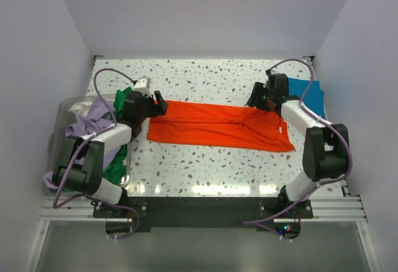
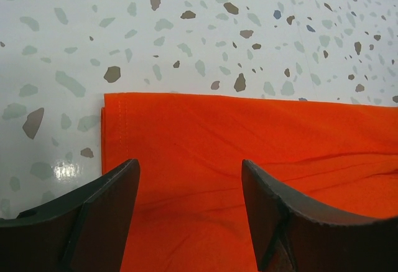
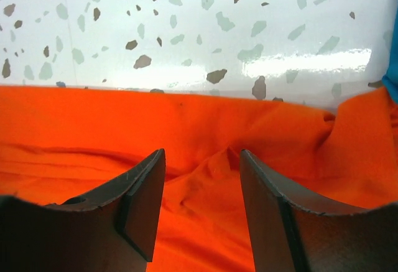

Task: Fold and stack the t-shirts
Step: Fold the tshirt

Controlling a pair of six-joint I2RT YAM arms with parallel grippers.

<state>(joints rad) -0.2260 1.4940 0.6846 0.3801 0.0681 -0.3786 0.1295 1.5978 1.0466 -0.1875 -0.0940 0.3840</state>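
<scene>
**Orange band lies 9-to-3, one arm over each end**

The orange t-shirt (image 1: 217,126) lies on the speckled table (image 1: 205,172) as a long, narrow band. In the overhead view its long axis runs from 9 o'clock to 3 o'clock, and the right end dips a little toward 4.

The left gripper (image 1: 159,104) sits at the band's 9 o'clock end, on its 12 o'clock edge. Its fingers stand apart with nothing held. In its wrist view, orange cloth fills the gap between them, and the band's squared corner shows toward 10 o'clock.

The right gripper (image 1: 257,101) sits near the 3 o'clock end, also on the 12 o'clock edge. Its fingers are likewise spread and hold nothing. The cloth under it is bunched and creased rather than flat.

The teal t-shirt (image 1: 309,94) lies toward 3 o'clock of the right gripper, at the table's far right corner. A pile of other t-shirts (image 1: 93,119), lavender and green among them, sits toward 9 o'clock of the left gripper.

Judging from this layout, each arm is nearest its own end, and both face the same long edge. The coming move likely depends on that. A pinch on the 12 o'clock edge at both ends could carry it toward 6 o'clock, or one end could be brought along the 9-to-3 axis onto the other. The wrinkled right end looks harder to pinch cleanly.
</scene>
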